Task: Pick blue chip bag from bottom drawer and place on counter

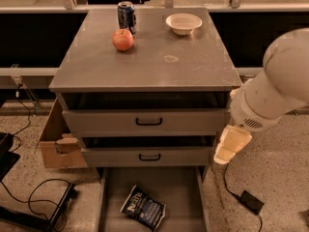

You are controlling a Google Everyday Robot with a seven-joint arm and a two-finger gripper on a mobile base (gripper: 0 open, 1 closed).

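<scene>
1. One blue chip bag (143, 208) lies flat on the floor of the bottom drawer (181, 192), which is pulled out.
2. There are three drawers in all; the two upper drawers (106, 122) carry one black handle each.
3. The tabletop (145, 66) bears three things: one apple (122, 39), one soda can (126, 16) just behind it, and one white bowl (183, 23) off to the right.
4. One hand (231, 146) hangs beside the cabinet's right edge, well apart from the bag; it is open.
</scene>
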